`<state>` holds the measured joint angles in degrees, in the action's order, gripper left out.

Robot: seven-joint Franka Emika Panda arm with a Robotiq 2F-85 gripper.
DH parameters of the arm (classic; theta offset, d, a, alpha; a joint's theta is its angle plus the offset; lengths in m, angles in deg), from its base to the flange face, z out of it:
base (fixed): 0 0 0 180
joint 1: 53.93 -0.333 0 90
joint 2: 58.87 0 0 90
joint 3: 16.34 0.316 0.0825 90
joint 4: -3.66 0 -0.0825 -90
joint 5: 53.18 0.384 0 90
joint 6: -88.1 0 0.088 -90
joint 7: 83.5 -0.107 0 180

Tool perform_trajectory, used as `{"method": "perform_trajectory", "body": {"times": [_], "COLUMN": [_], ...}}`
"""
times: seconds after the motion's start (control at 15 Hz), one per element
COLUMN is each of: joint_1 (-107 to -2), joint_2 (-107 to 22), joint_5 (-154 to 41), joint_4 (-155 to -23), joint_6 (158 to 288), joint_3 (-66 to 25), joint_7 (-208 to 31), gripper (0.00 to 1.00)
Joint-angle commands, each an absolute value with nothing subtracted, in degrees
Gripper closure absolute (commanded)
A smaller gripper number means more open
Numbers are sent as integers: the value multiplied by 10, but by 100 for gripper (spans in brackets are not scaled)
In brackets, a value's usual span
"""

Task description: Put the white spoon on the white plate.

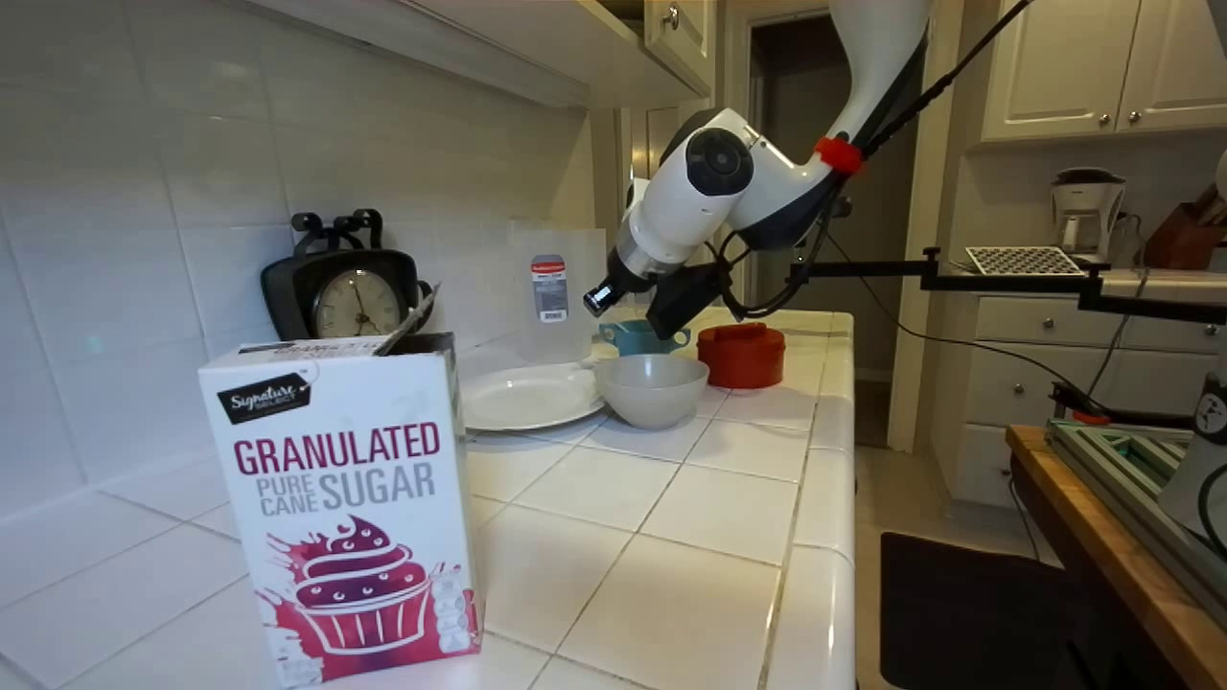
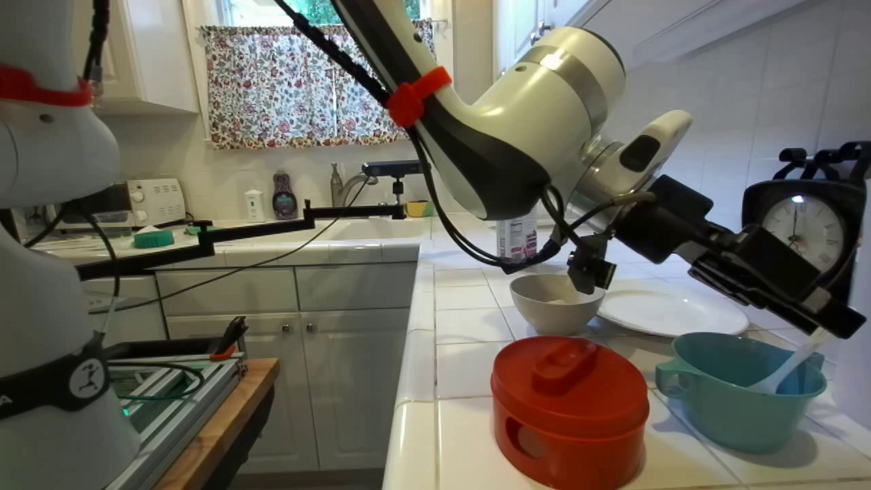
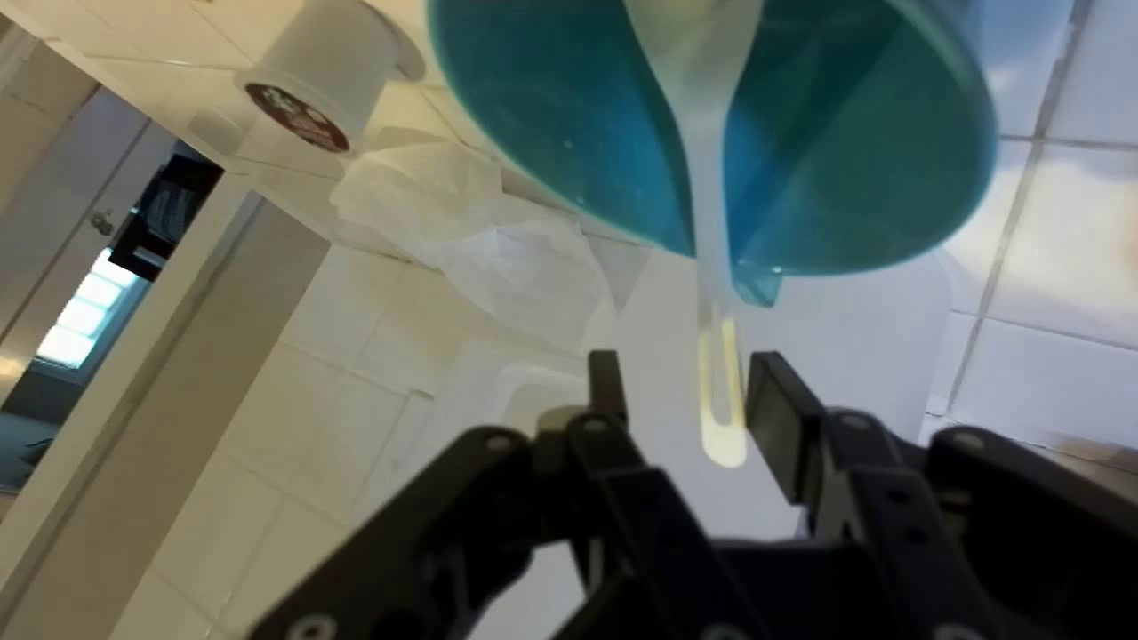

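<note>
The white spoon (image 2: 789, 367) leans in a teal two-handled cup (image 2: 742, 412), its bowl end down inside and its handle sticking up over the rim. In the wrist view the spoon (image 3: 709, 187) runs down so that its handle end lies between the fingers of my gripper (image 3: 683, 382). The fingers are apart, with the handle close to or touching the right one. In an exterior view my gripper (image 2: 833, 320) is at the top of the handle. The white plate (image 2: 674, 309) lies flat on the counter beyond the cup; it also shows in an exterior view (image 1: 527, 395).
A grey-white bowl (image 1: 652, 391) stands beside the plate. A red lidded container (image 2: 568, 429) stands near the cup. A sugar box (image 1: 345, 517), a black clock (image 1: 355, 297) and a clear bottle (image 1: 566, 331) stand on the counter. A tiled wall and overhead cabinet border it.
</note>
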<state>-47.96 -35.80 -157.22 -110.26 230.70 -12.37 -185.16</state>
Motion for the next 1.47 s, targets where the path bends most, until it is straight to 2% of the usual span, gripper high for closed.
{"method": "perform_trajectory", "body": {"times": [0.0,0.2,0.27,0.33,0.4,0.53,0.6,0.67,0.8,1.27,1.33,1.4], "joint_1": [-489,-489,-489,-489,-488,-485,-485,-484,-483,-474,-473,-472], "joint_2": [-348,-347,-348,-348,-348,-347,-346,-345,-343,-332,-331,-330], "joint_5": [-1576,-1575,-1575,-1574,-1569,-1565,-1566,-1566,-1566,-1567,-1568,-1568], "joint_4": [-1089,-1087,-1086,-1087,-1087,-1086,-1085,-1084,-1081,-1069,-1067,-1064], "joint_6": [2304,2306,2306,2307,2311,2318,2321,2324,2329,2349,2353,2358], "joint_3": [-132,-131,-131,-131,-130,-130,-130,-130,-130,-137,-138,-140], "joint_7": [-1862,-1862,-1862,-1862,-1861,-1865,-1868,-1869,-1874,-1890,-1892,-1893], "gripper": [72,67,62,63,54,53,49,52,50,55,64,79]}}
